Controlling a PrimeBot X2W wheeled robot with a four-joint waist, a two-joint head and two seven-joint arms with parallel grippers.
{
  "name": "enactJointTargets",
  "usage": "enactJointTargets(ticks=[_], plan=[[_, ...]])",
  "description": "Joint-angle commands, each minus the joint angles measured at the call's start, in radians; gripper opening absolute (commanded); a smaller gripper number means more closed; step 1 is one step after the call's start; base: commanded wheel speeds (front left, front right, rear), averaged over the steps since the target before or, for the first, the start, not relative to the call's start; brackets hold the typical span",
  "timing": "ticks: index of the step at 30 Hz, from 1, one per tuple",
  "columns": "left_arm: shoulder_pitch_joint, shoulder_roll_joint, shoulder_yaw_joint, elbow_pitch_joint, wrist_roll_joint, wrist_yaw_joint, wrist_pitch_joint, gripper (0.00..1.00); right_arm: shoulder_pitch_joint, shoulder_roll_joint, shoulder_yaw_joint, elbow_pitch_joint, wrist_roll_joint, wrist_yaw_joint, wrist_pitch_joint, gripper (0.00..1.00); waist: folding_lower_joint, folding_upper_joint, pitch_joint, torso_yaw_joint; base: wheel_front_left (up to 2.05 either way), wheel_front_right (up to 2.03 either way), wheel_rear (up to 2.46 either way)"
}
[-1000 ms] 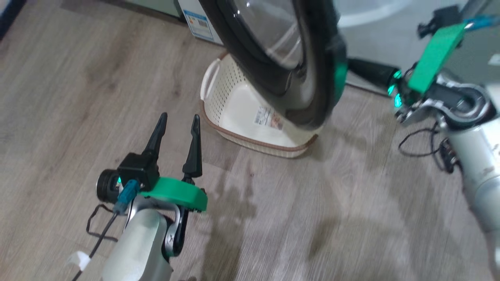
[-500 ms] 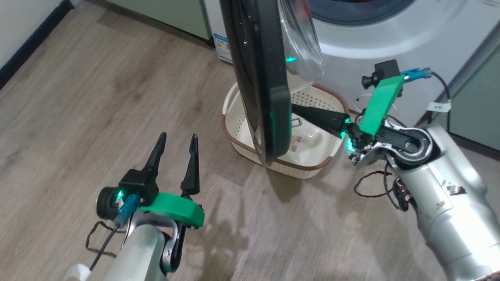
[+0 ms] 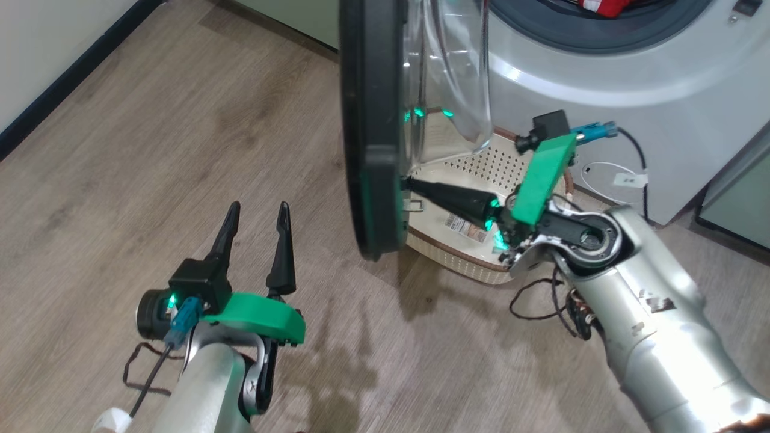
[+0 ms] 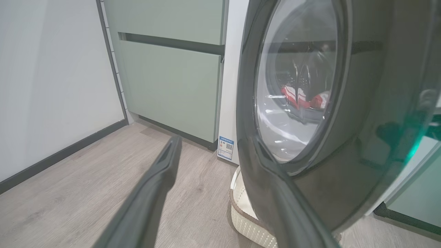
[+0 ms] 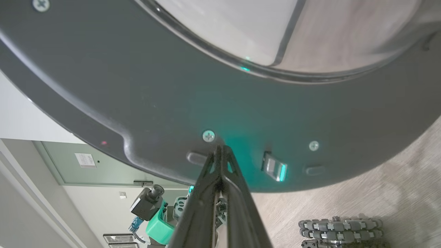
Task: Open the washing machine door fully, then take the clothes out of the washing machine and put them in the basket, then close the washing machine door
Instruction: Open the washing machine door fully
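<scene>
The washing machine door (image 3: 372,132) stands swung out, edge-on in the head view, its glass bowl (image 3: 452,72) facing the white washing machine (image 3: 601,84). My right gripper (image 3: 405,184) is shut, tips pressed against the door's inner black rim (image 5: 137,86) beside the latch hook (image 5: 274,167); the right gripper (image 5: 219,148) holds nothing. My left gripper (image 3: 257,210) hovers open and empty over the floor, left of the door. Red clothes (image 3: 601,5) lie in the drum, also visible as clothes (image 4: 303,98) through the glass. The cream basket (image 3: 475,267) sits on the floor under the door.
Pale green cabinets (image 4: 168,79) and a wall with a dark skirting (image 3: 66,78) lie to the left. A blue sticker (image 4: 225,148) marks the washer's lower corner. Another cabinet (image 3: 737,198) stands to the right. Wooden floor (image 3: 150,150) spreads left of the door.
The head camera has shifted. The door has swung further out, from angled to edge-on, with my right gripper's tips following on its inner rim. The left gripper has moved and turned a little, staying open.
</scene>
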Motion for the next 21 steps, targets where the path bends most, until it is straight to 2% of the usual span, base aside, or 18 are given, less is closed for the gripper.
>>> enactJointTargets(ticks=[1, 6, 11, 13, 14, 18, 21], plan=[[-0.024, 0.015, 0.035, -0.036, -0.003, 0.006, -0.007, 1.00, -0.008, 0.025, 0.012, -0.029, -0.003, 0.008, -0.006, 0.00, 0.0000, -0.0001, 0.001, 0.000, 0.00, 0.00, 0.00], [-0.030, 0.015, 0.040, -0.042, -0.005, 0.009, -0.007, 1.00, -0.019, 0.041, 0.028, -0.009, -0.008, 0.008, -0.039, 0.00, 0.0000, -0.0001, 0.002, 0.002, 0.00, 0.00, 0.00], [-0.033, 0.015, 0.046, -0.034, -0.003, 0.009, -0.007, 1.00, -0.022, 0.045, 0.020, 0.028, -0.035, 0.008, -0.137, 0.01, 0.0000, -0.0001, -0.016, -0.002, 0.00, 0.00, 0.00], [-0.031, 0.015, 0.055, -0.023, 0.004, 0.003, -0.007, 1.00, -0.010, 0.042, 0.018, 0.031, -0.042, 0.008, -0.165, 0.50, 0.0000, -0.0001, -0.034, -0.007, 0.00, 0.00, 0.00], [-0.028, 0.015, 0.060, -0.017, 0.009, -0.002, -0.007, 1.00, 0.001, 0.037, 0.014, 0.028, -0.042, 0.008, -0.180, 1.00, 0.0000, -0.0001, -0.048, -0.011, 0.00, 0.00, 0.00], [-0.013, 0.016, 0.104, 0.014, 0.052, -0.033, -0.007, 1.00, 0.064, 0.015, -0.004, -0.011, -0.054, 0.008, -0.272, 1.00, 0.0000, -0.0001, -0.105, -0.043, 0.00, 0.00, 0.00], [0.007, 0.030, 0.182, 0.040, 0.078, -0.066, -0.007, 1.00, 0.126, -0.014, -0.010, -0.057, -0.101, 0.008, -0.433, 1.00, 0.0000, -0.0001, -0.149, -0.109, 0.00, 0.00, 0.00]])
